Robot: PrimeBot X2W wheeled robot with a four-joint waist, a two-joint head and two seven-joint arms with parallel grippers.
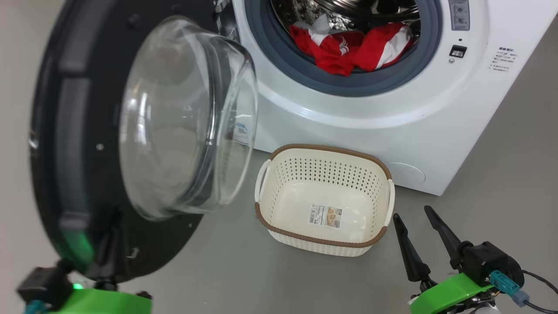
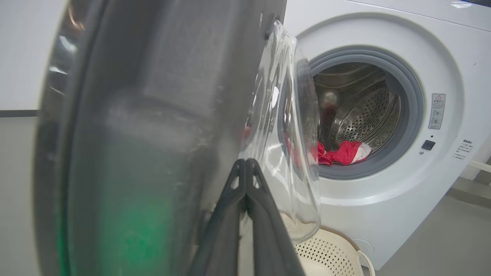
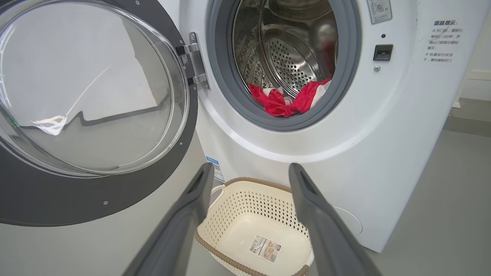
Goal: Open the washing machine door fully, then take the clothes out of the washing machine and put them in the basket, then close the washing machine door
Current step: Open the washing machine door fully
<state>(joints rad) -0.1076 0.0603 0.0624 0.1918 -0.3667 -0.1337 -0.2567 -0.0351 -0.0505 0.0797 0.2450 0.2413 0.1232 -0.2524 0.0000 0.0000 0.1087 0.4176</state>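
Observation:
The washing machine door (image 1: 69,131) stands swung open at the left, its glass bowl bulging toward the basket. Red and white clothes (image 1: 348,48) lie at the front of the washing machine's (image 1: 348,131) steel drum, against the grey seal. The cream basket (image 1: 322,149) sits on the floor below the opening, holding nothing but its label. My left gripper (image 2: 245,163) is shut, its tips close against the door's (image 2: 153,134) dark inner rim beside the glass. My right gripper (image 1: 412,213) hovers open to the right of the basket, nothing between its fingers. In the right wrist view the open right gripper (image 3: 250,168) points toward the basket (image 3: 249,180) and the clothes (image 3: 284,103).
Grey floor (image 1: 218,270) runs in front of the basket and out to the right of the machine. The open door takes up the left side, hung on a steel hinge (image 3: 195,57). A pale skirting (image 3: 475,74) runs along the wall at the far right.

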